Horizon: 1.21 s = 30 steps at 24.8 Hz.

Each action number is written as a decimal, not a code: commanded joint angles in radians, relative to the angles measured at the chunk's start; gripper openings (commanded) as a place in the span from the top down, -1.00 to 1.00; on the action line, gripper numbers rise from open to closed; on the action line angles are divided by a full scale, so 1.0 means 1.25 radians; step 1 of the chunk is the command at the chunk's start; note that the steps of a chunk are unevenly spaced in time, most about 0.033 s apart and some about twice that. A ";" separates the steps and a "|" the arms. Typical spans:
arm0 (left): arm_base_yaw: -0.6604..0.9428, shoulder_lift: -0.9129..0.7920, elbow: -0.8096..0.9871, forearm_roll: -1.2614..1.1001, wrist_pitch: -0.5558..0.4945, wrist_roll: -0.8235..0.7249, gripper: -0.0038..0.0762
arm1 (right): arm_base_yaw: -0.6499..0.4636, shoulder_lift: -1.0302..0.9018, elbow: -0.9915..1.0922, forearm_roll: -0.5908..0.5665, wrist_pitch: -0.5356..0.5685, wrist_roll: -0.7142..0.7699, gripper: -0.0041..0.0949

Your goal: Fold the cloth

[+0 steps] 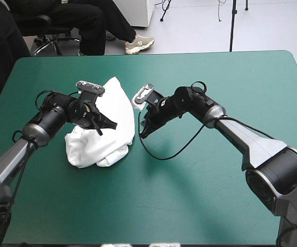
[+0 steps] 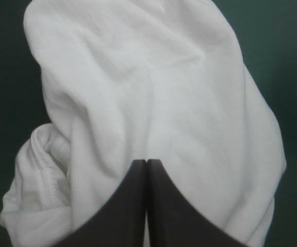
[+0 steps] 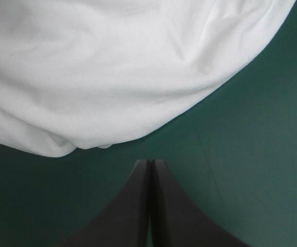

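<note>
White T-shirt (image 1: 118, 103) crumpled, left of centre on teal-green cover (image 1: 189, 195). Left gripper (image 1: 110, 125) above heap, jaws pressed together, nothing pinched. Right gripper (image 1: 142, 134) just beside, jaws together too, probably flanking heap for spreading.

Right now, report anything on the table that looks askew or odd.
Only the T-shirt: it lies in a crumpled, lopsided heap on the teal-green cover, neither spread flat nor folded. Nothing looks spilled or damaged.
</note>
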<state>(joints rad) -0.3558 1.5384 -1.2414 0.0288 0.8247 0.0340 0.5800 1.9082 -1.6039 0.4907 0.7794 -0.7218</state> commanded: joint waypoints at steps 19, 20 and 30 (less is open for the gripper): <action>-0.002 -0.031 -0.028 0.003 -0.023 -0.002 0.95 | -0.124 -0.090 -0.061 0.012 0.052 0.057 0.95; -0.002 -0.031 -0.028 0.003 -0.023 -0.002 0.95 | -0.149 -0.103 -0.064 0.012 0.066 0.057 0.95; -0.002 -0.031 -0.028 0.000 -0.019 -0.002 0.95 | -0.367 -0.340 -0.030 -0.144 0.214 0.140 0.95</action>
<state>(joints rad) -0.3558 1.5384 -1.2414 0.0320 0.8255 0.0369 0.1405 1.5874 -1.6393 0.3307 1.0658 -0.5676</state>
